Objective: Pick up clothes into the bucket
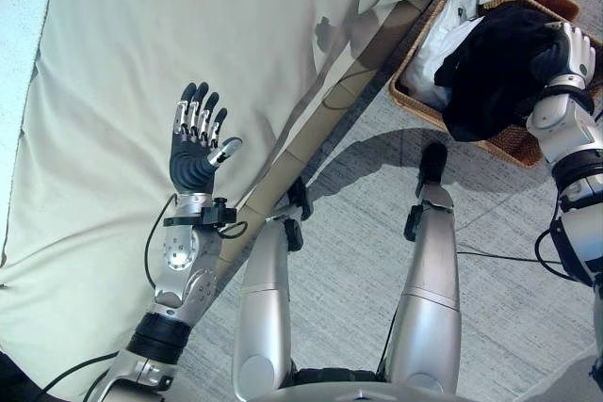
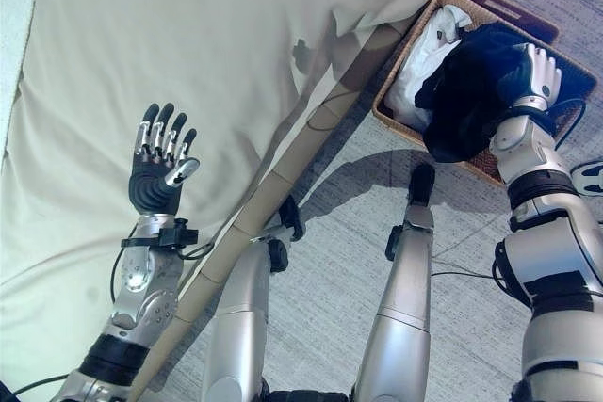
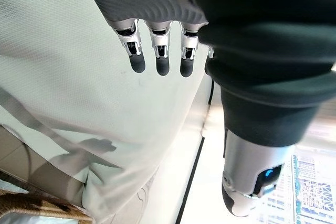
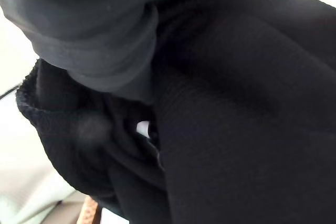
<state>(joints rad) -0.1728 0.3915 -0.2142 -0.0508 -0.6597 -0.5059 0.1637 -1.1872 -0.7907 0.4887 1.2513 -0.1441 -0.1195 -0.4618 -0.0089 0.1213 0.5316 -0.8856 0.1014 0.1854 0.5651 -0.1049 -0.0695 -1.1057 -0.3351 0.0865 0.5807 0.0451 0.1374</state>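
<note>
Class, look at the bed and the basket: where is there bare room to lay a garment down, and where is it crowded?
Free: the cream bedsheet all around the open left hand, up to the bed's edge. Crowded: the wicker basket, where a white garment lies and the right hand holds the black garment over it.

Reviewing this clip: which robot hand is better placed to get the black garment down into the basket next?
Right, most likely. The right robot hand already has the black garment bunched over the wicker basket, beside a white garment. The left robot hand hovers open above the cream bed sheet, far from it.
</note>
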